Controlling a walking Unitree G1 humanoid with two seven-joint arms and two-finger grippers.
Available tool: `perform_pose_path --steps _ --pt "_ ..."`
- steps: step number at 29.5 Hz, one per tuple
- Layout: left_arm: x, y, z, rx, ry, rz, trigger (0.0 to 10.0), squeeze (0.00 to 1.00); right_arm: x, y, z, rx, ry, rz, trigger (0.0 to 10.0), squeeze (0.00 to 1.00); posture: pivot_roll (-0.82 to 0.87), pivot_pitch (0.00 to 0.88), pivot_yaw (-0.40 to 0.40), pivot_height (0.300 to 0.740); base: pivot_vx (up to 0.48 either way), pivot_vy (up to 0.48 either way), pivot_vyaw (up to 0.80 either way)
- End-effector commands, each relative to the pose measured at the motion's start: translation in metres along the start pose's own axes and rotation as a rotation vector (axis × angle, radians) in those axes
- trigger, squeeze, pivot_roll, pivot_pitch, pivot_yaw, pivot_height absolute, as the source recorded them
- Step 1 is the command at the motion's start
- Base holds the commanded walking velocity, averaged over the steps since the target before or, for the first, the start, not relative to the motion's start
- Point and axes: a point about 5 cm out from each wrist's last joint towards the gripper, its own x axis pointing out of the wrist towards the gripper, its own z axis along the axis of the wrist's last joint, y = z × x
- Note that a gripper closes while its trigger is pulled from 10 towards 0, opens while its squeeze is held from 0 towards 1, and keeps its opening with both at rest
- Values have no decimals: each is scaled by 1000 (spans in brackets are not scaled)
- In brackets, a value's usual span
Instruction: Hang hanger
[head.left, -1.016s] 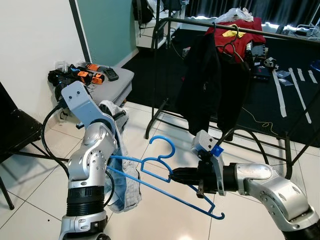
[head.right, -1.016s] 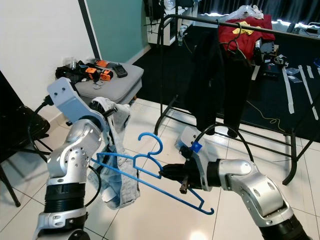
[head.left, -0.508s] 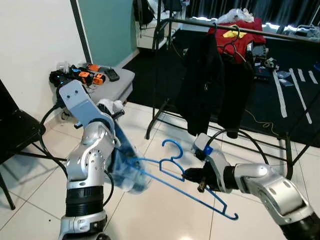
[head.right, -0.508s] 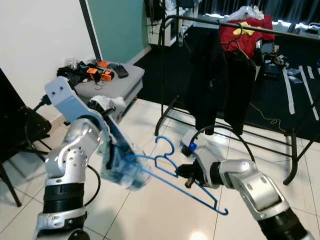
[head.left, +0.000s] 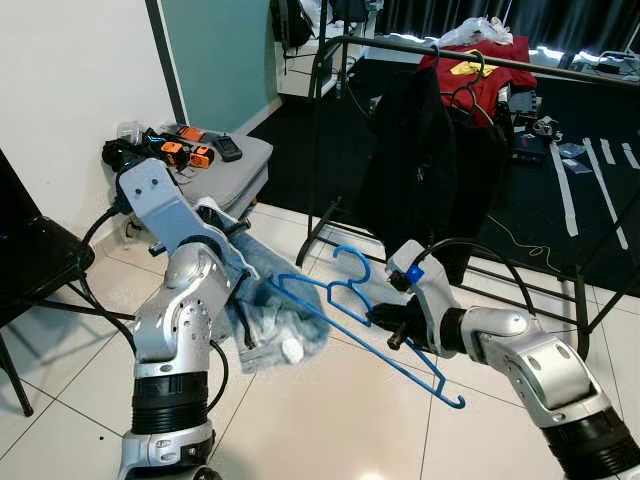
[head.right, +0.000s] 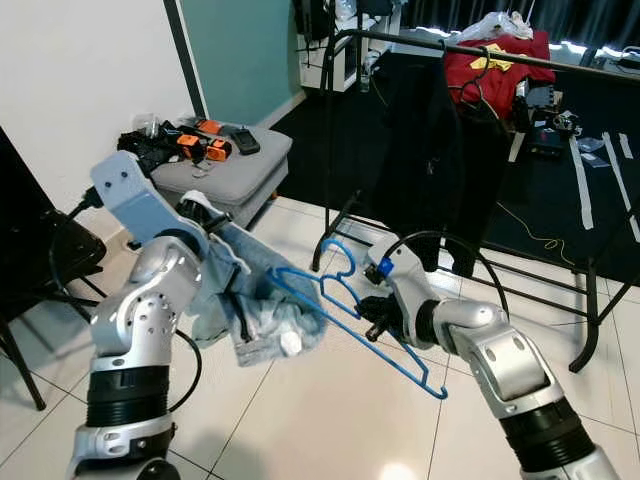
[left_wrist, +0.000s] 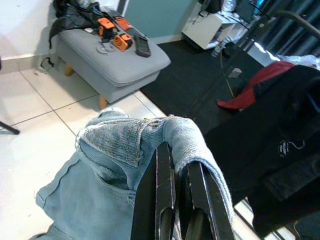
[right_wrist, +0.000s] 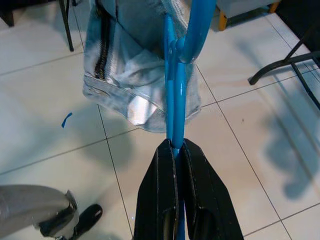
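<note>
Right end effector (right_wrist: 175, 200) pinching blue hanger (head.left: 352, 310) above the tiled floor (head.left: 330, 420), left end effector (left_wrist: 175, 200) pinching light denim garment (head.left: 268, 315), black clothes rack (head.left: 440, 50) behind

Lived-in room of a home. White tiled floor (head.left: 330, 420) meeting a dark carpet (head.left: 560, 230). Black clothes rack (head.left: 420, 45) hung with dark garments (head.left: 420, 160). Grey padded footstool (head.left: 215, 165) against a white wall, cluttered with gadgets. Teal wall panel (head.left: 215, 50) behind.
</note>
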Motion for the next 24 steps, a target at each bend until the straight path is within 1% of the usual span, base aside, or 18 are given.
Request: perform_pose_path --steps 1,6,10,19,22,24 --pt "-3 -5 -2 5 6 -28 10000 0 -1 -5 5 -3 -33 -22 10000 0 -77 55 38 740 0 0 0" --pt "-3 -5 -6 13 18 -26 10000 0 1 -3 5 15 -45 -8 10000 0 -77 54 40 740 0 0 0" --pt "-2 -4 -6 21 17 -18 10000 0 0 0 8 29 -62 16 10000 0 -80 55 42 740 0 0 0" --pt "-1 -4 -7 36 12 -14 10000 0 0 1 10 40 -79 29 10000 0 -82 55 44 740 0 0 0" --pt "-1 -5 -9 58 10 -20 10000 0 -1 8 19 71 -146 88 10000 0 -82 55 45 740 0 0 0" --pt "-2 -4 -10 71 8 -22 10000 0 -1 10 22 81 -166 107 10000 0 -82 55 45 740 0 0 0"
